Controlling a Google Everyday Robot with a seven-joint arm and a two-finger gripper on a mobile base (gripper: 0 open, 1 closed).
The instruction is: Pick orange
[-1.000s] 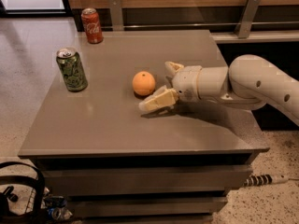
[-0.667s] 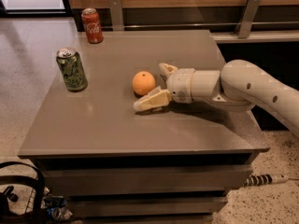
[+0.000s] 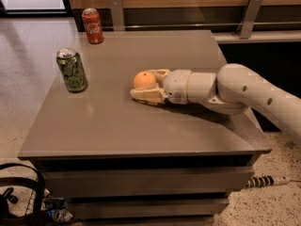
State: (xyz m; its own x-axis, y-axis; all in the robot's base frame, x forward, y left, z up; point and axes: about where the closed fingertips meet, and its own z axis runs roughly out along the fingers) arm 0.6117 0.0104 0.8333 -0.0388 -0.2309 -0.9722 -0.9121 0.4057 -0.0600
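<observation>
Camera view, looking down on a grey table [image 3: 117,126] from its near side. The orange [image 3: 144,79] is sitting on the tabletop a little right of centre, round and smooth-skinned, resting on the surface and not lifted. The gripper [image 3: 143,84] is lying low over the table at the orange, reaching in from the right. Its two cream fingers are spread apart and bracketing the fruit: one finger [image 3: 141,95] is lying along the near side of the orange, the other is showing just behind it on the far side. The near finger is looking as if it is touching the fruit's lower edge, but a firm squeeze cannot be told from here. The white arm [image 3: 244,91] is stretching from the right edge of the scene across the table's right side, casting a shadow under itself. A green soda can [image 3: 72,70] is standing upright toward the left side of the table, well apart from the orange. A red soda can [image 3: 92,26] is standing upright at the far left corner, farther off. Beyond the far edge, two metal brackets [image 3: 249,14] are standing against a wooden panel. On the speckled floor, a black basket [image 3: 21,192] is sitting near left, and a ribbed cable [image 3: 263,180] is lying near right.
</observation>
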